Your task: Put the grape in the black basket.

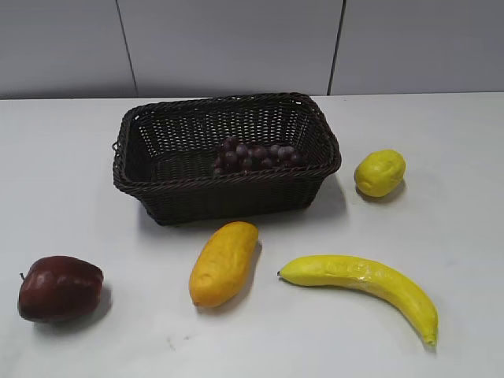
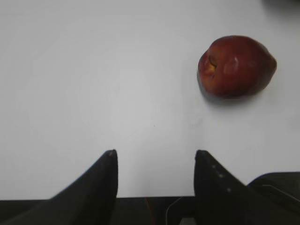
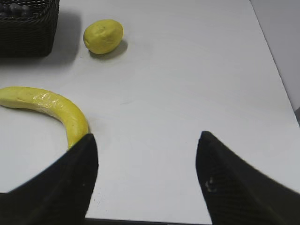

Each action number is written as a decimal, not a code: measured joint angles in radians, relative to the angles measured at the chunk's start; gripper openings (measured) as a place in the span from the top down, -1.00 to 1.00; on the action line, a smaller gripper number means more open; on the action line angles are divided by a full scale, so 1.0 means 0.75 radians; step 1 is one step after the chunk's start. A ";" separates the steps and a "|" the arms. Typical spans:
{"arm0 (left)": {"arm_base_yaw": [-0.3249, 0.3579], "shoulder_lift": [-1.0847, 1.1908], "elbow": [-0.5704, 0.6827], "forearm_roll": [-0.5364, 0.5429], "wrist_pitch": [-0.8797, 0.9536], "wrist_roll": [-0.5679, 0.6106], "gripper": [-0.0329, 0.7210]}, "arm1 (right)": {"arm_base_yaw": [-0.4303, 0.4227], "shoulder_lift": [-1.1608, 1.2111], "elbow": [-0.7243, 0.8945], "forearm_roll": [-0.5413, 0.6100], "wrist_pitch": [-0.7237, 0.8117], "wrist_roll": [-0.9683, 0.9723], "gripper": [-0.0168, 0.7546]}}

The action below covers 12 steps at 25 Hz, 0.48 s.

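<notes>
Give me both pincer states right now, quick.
Left pincer: open, holding nothing, over bare table near the red apple.
Right pincer: open, holding nothing, beside the banana tip.

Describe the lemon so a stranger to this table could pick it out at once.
Start at the black basket near the table's back edge. Just off its right end sits the lemon, alone on the bare white table. It is the only small, round yellow fruit; the banana and the orange-yellow fruit are long.
</notes>
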 joint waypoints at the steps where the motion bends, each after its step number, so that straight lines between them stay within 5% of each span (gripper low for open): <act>1: 0.000 -0.027 0.000 0.000 0.000 0.000 -0.38 | 0.000 0.000 0.000 0.000 0.000 0.000 -0.34; 12: 0.000 -0.320 0.001 -0.006 0.001 0.000 -0.38 | 0.000 0.000 0.000 0.000 0.000 0.000 -0.34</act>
